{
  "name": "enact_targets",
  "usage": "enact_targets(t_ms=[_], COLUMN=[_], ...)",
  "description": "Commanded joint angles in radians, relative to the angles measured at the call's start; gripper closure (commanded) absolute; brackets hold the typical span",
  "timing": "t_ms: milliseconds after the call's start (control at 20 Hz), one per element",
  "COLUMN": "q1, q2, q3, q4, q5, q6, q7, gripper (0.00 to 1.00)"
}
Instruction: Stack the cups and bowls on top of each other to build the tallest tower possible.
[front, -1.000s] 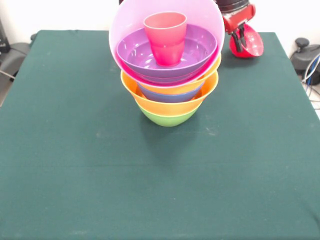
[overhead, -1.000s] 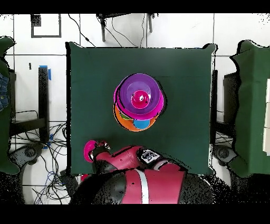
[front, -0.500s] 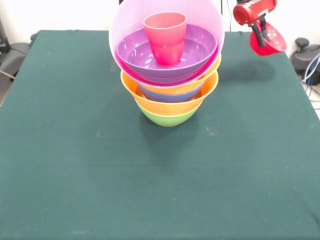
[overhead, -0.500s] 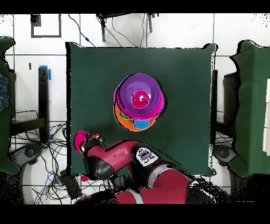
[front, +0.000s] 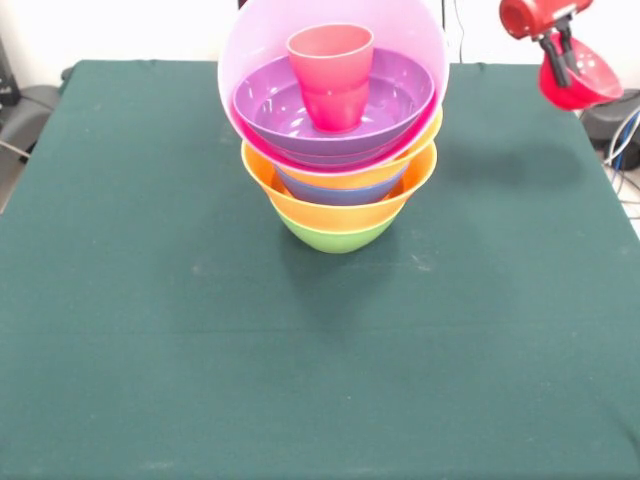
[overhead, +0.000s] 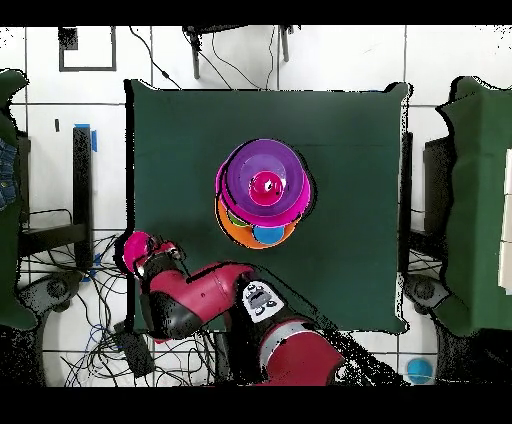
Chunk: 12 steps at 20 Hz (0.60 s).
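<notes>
Holding the small red bowl by its rim, my tool hangs over the worktop near its side edge, well apart from the tower. That tower worries me: the pink bowl sits tilted on the orange bowls, with the purple bowl and red cup inside. Any nudge while I add the bowl could, I judge, slide everything off the green bowl.
</notes>
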<state>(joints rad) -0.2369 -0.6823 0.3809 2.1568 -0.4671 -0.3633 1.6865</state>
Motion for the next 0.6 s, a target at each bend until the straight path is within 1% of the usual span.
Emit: enact_targets(t_ms=[50,100,150,200,250,300,350,400,450,500,600], q1=[0.023,0.013,-0.003,-0.044,-0.075,-0.117,-0.134,-0.156,-0.166,-0.185,-0.202], q2=[-0.071,-0.089,-0.098,-0.112,-0.119,-0.141,-0.155,-0.185,-0.200,-0.234,-0.251], q3=[-0.038,-0.043,-0.026,0.014,0.050,0.104,0.127,0.158,0.174,0.203,0.225], q4=[-0.113,-0.115,-0.116,-0.113,-0.104,-0.086,-0.077,-0.063,-0.056,-0.048,-0.043], q5=[0.037,0.027,0.003,-0.035,-0.052,-0.078,-0.081,-0.068,-0.060,-0.039,-0.024], q6=[-0.041,-0.046,-0.046,-0.059,-0.059,-0.063,-0.055,-0.025,-0.017,0.016,0.021], q7=[0.136,0.132,0.129,0.139,0.158,0.184,0.194,0.207,0.212,0.222,0.226], gripper=[1.00,1.00,1.00,1.00,1.00,1.00,1.00,1.00,1.00,1.00,1.00])
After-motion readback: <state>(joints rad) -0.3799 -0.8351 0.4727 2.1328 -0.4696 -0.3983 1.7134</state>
